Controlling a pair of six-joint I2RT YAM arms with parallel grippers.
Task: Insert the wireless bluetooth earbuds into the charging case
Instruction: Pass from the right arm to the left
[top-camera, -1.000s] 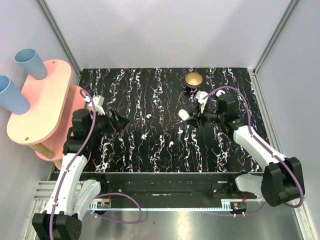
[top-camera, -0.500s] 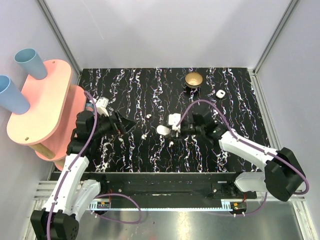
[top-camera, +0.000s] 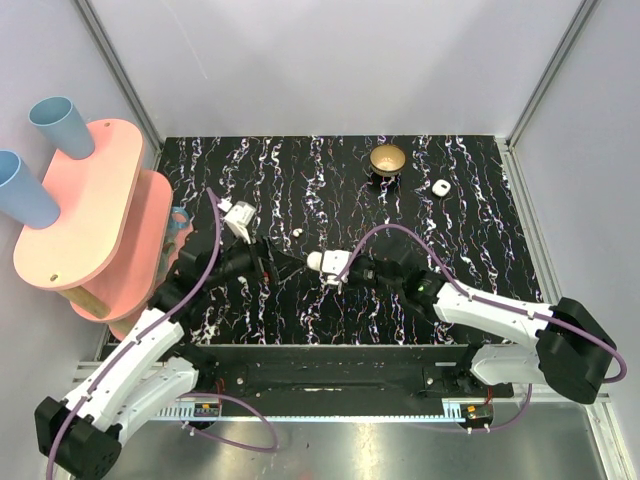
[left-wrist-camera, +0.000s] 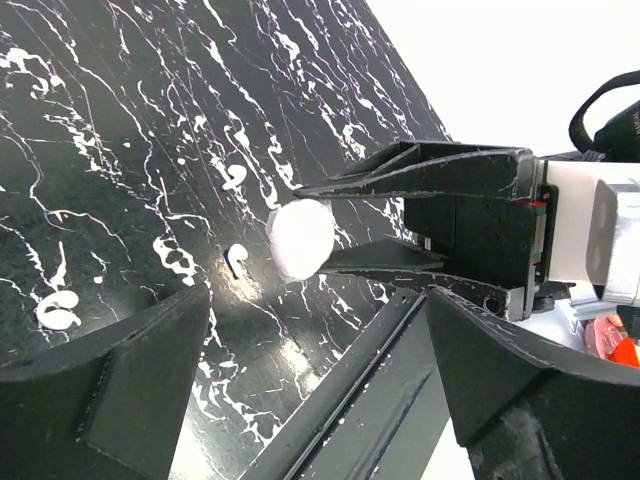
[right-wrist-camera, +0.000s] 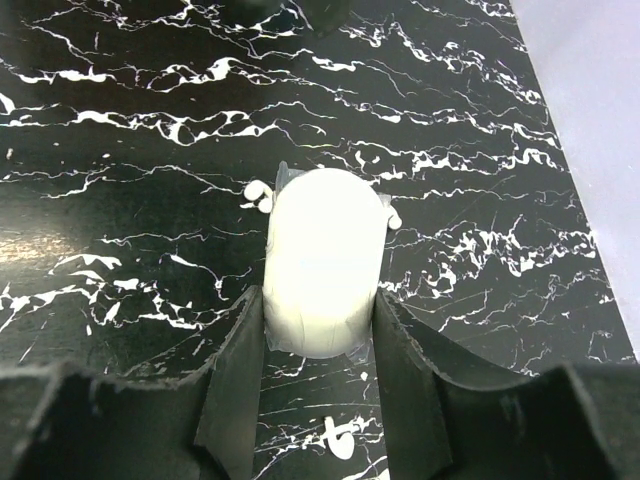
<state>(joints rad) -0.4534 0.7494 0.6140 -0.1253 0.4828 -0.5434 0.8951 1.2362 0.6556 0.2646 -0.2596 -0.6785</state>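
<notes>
The charging case (right-wrist-camera: 322, 265), a white rounded pebble, is gripped between the black fingers of my right gripper (right-wrist-camera: 320, 318), shut on it well above the black marble table. From above, the case (top-camera: 316, 262) hangs mid-table at the tip of the right gripper (top-camera: 326, 265). My left gripper (top-camera: 284, 261) faces it from the left, open and holding nothing. Its wrist view shows the case (left-wrist-camera: 300, 240) ahead of the wide-apart left gripper (left-wrist-camera: 312, 395). Small white earbuds lie on the table: one (top-camera: 297, 234) behind the case, one (left-wrist-camera: 236, 260) near it, one (right-wrist-camera: 340, 438) below it.
A gold dish (top-camera: 387, 158) on a black base stands at the back, with a small white piece (top-camera: 437, 187) to its right. A pink shelf (top-camera: 80, 215) carrying two blue cups (top-camera: 60, 125) is at the left. A black rail (top-camera: 320, 360) runs along the near edge.
My right arm has carried the case left from beside the gold dish to mid-table. The left arm has swung right toward it. The small white piece by the dish became visible.
</notes>
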